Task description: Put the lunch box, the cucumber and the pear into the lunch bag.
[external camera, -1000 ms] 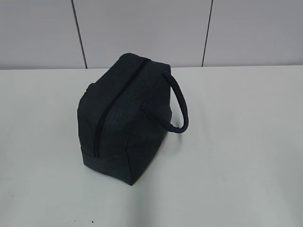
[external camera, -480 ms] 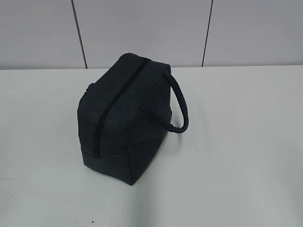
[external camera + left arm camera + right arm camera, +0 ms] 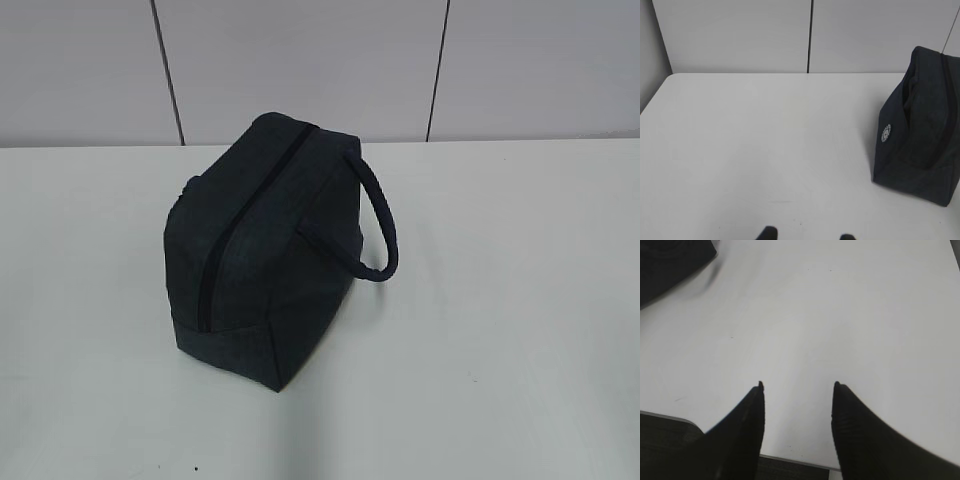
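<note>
The lunch bag [image 3: 265,250] stands alone on the white table [image 3: 500,300], a little left of the middle in the exterior view, with one narrow end turned toward the near edge. Its zipper [image 3: 240,235] runs along the top ridge from the far end down to the near end and looks closed along the whole visible length. One rounded strap handle [image 3: 380,225] loops out to the right side of the bag — its lower end hangs just above the tabletop.

In the left wrist view the bag sits at the far right, showing a small round white emblem [image 3: 885,133] on its long left side. The left gripper [image 3: 807,235] shows only two dark fingertips at the bottom edge (they stand apart, with nothing between them).

The right gripper [image 3: 796,386] hovers over bare table near the near edge — jaws about half open, holding nothing. A dark corner of the bag appears at the far left of that view.
</note>
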`<state>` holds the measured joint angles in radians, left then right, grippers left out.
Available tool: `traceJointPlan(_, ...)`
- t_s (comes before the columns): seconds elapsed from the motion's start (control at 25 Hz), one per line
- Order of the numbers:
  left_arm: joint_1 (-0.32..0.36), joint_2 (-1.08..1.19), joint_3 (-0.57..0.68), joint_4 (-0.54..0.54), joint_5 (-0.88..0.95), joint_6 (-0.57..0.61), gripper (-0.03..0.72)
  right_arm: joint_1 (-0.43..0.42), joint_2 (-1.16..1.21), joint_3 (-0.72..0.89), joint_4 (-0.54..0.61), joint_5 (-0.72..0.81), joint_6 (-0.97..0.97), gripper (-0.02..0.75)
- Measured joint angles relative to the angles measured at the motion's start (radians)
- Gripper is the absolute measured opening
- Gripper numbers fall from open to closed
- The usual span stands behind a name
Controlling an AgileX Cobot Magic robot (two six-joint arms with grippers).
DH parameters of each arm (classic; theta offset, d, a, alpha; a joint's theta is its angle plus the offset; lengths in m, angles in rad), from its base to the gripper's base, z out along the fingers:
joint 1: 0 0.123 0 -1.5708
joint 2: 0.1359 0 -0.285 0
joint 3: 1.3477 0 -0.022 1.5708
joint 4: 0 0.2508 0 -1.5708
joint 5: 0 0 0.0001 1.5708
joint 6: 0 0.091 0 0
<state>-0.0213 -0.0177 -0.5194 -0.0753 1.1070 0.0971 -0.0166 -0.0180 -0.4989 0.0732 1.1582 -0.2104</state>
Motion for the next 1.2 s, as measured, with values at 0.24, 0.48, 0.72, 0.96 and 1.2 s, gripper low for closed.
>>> traceJointPlan(0.24, 0.0, 0.0, 0.0, -0.001, 0.0, 0.001, 0.243, 0.0, 0.0, 0.0, -0.002, -0.002, 0.0, 0.352)
traceJointPlan(0.48, -0.002, 0.0, 0.0, -0.001, 0.0, 0.001, 0.243, 0.0, 0.0, 0.0, -0.002, -0.002, 0.0, 0.352)
traceJointPlan(0.72, -0.025, 0.0, 0.0, -0.002, 0.0, 0.001, 0.241, 0.0, 0.0, 0.0, -0.002, -0.002, 0.0, 0.352)
traceJointPlan(0.96, -0.029, 0.0, 0.0, -0.002, 0.0, 0.001, 0.241, 0.0, 0.0, 0.0, -0.002, -0.002, 0.0, 0.352)
traceJointPlan(1.2, -0.029, 0.0, 0.0, -0.002, 0.0, 0.001, 0.241, 0.0, 0.0, 0.0, -0.002, -0.002, 0.0, 0.352)
